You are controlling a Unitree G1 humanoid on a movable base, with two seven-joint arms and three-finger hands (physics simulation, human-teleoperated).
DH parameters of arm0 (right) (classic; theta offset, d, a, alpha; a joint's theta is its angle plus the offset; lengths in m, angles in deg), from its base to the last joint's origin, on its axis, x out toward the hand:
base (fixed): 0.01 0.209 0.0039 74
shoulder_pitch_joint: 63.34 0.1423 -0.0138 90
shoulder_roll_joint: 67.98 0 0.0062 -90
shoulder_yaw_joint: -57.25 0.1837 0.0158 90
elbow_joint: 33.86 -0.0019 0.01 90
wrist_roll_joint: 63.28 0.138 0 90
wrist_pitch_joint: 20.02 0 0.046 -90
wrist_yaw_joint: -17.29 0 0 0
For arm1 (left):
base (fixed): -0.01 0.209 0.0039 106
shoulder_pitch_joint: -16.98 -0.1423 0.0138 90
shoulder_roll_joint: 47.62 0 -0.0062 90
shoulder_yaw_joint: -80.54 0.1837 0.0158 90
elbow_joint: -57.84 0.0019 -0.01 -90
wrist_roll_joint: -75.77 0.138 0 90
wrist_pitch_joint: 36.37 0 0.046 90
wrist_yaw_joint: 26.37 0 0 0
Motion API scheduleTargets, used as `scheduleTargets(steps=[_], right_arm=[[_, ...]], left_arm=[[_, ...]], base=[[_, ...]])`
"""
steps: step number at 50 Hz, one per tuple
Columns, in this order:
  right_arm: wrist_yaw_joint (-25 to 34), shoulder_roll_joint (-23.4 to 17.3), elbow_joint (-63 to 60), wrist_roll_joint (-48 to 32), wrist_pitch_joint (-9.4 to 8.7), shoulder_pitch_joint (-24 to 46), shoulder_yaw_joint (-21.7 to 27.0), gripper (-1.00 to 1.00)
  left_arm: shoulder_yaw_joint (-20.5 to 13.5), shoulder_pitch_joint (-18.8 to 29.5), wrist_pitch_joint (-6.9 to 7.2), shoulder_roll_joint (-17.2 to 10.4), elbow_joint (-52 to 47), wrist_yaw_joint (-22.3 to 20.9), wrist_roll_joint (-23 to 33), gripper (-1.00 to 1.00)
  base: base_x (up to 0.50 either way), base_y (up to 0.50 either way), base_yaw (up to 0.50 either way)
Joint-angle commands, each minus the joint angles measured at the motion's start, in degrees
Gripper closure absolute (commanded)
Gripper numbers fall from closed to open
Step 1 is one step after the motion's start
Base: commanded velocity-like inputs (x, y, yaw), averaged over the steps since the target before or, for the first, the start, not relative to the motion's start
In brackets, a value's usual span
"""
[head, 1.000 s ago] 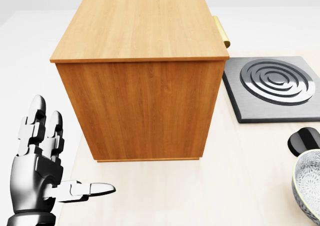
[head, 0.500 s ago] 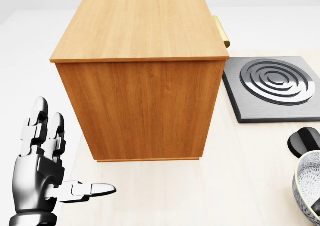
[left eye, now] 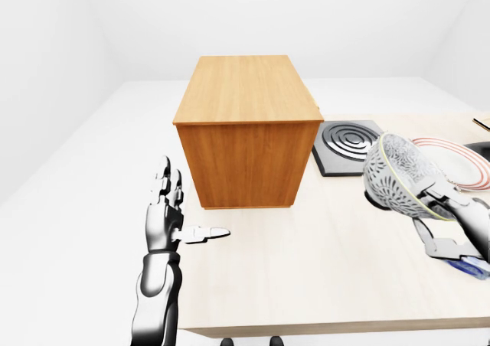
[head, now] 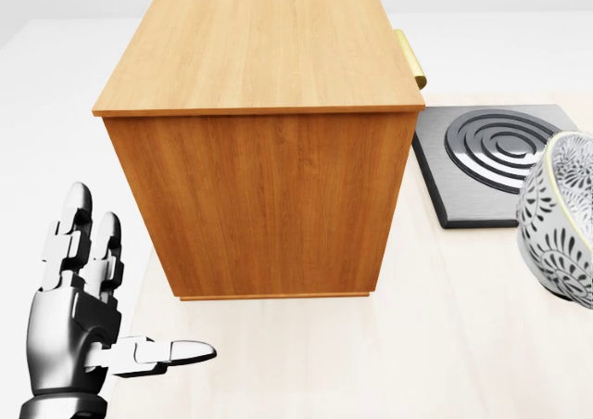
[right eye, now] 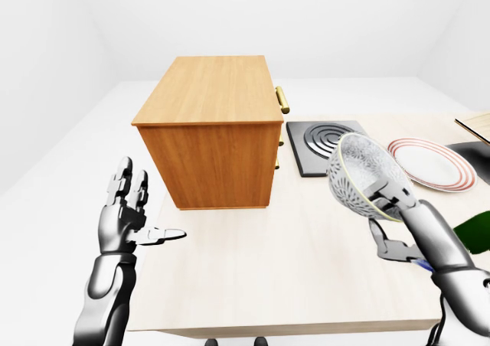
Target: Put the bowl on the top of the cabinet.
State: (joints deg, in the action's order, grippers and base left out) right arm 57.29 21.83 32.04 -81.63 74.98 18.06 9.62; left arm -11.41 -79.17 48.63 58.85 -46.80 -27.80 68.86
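The bowl (right eye: pixel 361 174), white with a grey pattern and a yellowish rim, hangs tilted on its side above the table, to the right of the wooden cabinet (right eye: pixel 207 93). My right hand (right eye: pixel 387 217) is shut on it, fingers hooked over the rim and thumb underneath. In the head view the bowl (head: pixel 561 226) sits at the right edge, level with the cabinet's side, and the right hand does not show. The cabinet's flat top (head: pixel 259 39) is bare. My left hand (left eye: pixel 181 222) stands open by the table's left edge, holding nothing.
A dark square burner plate (left eye: pixel 348 141) lies just right of the cabinet. Further right rests a red-rimmed plate (right eye: pixel 427 162). A brass handle (right eye: pixel 282 99) sticks out of the cabinet's right face. A green object (right eye: pixel 475 231) shows at the right edge.
The bowl has risen from the head view's lower right corner to mid-height and tipped onto its side, covering the dark object there. The left hand has barely moved.
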Motion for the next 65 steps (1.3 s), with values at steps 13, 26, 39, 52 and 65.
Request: scheduleTargets(steps=[13,26,39,52,65], right_arm=[[0.0,-22.8,14.8,-9.0,0.00,30.9,-13.8,1.00],[-22.8,-27.6,71.8,-30.5,0.00,72.5,-34.8,1.00],[-35.2,-22.5,95.7,-44.8,0.00,94.5,-41.2,1.00],[-42.2,-16.1,99.4,-51.7,0.00,101.2,-42.5,1.00],[-44.4,-7.2,99.7,-54.3,0.00,105.7,-42.8,1.00]], left_arm=[[-0.2,0.7,0.00,-0.1,2.4,-0.4,-0.1,-1.00],[-0.1,1.0,0.00,-0.1,3.4,-0.6,-0.4,-1.00],[0.0,0.8,0.00,-0.2,3.1,-0.9,-0.8,-1.00],[0.1,-0.3,0.00,-0.3,-5.0,-0.2,-0.8,-1.00],[-0.3,-0.2,0.00,-0.2,-7.8,-0.2,-0.8,-1.00]], base=[[0.00,0.00,0.00],[0.00,0.00,0.00],[0.00,0.00,0.00],[0.00,0.00,0.00],[0.00,0.00,0.00]])
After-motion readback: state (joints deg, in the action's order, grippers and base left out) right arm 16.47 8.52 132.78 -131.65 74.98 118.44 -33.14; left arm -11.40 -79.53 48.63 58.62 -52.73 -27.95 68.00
